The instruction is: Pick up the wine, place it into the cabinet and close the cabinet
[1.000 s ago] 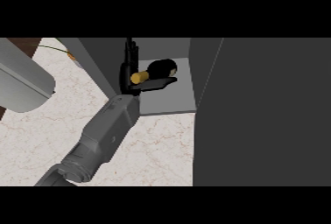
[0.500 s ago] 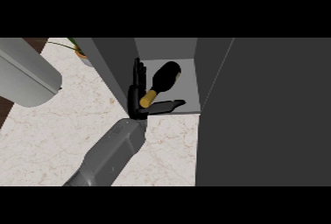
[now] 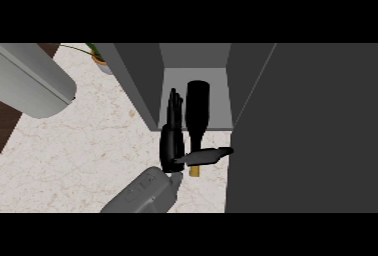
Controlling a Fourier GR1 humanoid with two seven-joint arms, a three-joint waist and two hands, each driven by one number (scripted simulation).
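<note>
The wine bottle (image 3: 197, 102) is dark with a gold cap (image 3: 195, 171). Its body reaches into the open grey cabinet (image 3: 145, 85), and its capped neck points out toward the front edge. My left hand (image 3: 172, 145) comes up from the lower edge on a grey forearm (image 3: 144, 195). Its fingers (image 3: 175, 112) lie along the bottle's left side, and the thumb (image 3: 208, 155) crosses the neck. The right hand does not show.
The cabinet's dark door (image 3: 303, 130) stands open and fills the right side. A thick grey cylinder (image 3: 33, 82) with a rounded end slants in from the upper left. A small potted plant (image 3: 98, 59) stands on the marble counter (image 3: 81, 150) beside the cabinet's left wall.
The left hand has drawn back toward the front, and the bottle's neck has come out past the cabinet's front edge. The bottle was tilted to the right and now lies nearly straight along the opening.
</note>
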